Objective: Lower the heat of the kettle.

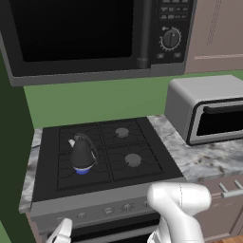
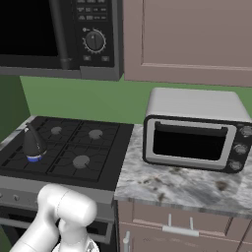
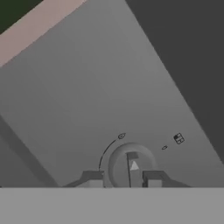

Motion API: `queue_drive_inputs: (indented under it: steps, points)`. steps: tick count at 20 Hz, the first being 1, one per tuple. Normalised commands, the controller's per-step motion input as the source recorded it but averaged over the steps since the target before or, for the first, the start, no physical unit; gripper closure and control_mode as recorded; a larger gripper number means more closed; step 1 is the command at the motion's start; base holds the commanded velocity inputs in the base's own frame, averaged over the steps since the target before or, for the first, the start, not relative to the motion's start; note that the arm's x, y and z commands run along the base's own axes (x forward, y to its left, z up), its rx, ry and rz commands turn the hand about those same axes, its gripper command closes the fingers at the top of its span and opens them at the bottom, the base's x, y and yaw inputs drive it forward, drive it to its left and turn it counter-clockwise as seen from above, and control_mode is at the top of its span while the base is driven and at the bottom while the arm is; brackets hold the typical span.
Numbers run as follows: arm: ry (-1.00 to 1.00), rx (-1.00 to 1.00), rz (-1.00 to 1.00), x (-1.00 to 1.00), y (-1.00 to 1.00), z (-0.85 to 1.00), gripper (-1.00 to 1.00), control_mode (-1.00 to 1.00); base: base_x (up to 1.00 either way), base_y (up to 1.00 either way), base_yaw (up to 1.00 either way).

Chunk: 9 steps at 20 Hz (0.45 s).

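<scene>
1. Kitchen cabinetry in a muted pink-brown and a green wall are seen behind a marbled grey counter, into which a black gas stove is set.
2. Nearest the cameras, the white arm is bent low in front of the stove's grey front panel, where a row of small knobs is visible.
3. In the hand view, the gripper is seen pressed up to one round stove knob, its two dark fingertips set on either side of the knob and open around it.
4. A curved dial mark and small burner symbols are printed on the panel around that knob.
5. On the stove top, the kettle is stood upright on the front left burner, with a blue flame seen beneath its base.
6. The other three burners are left bare.
7. Farther right on the counter, a silver toaster oven is placed against the wall, well apart from the kettle.
8. Above the stove, a black microwave with a round dial is mounted.
</scene>
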Motion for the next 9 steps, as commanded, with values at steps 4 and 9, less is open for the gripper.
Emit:
queue_drive_inputs:
  steps: [4,9]
  points:
    - [0.13,0.37,0.04,0.56,0.00,0.38,1.00,-1.00,0.00,0.00,0.00]
    - [0.12,0.32,0.11,0.53,-0.04,0.42,1.00,-1.00,0.00,0.00,0.00]
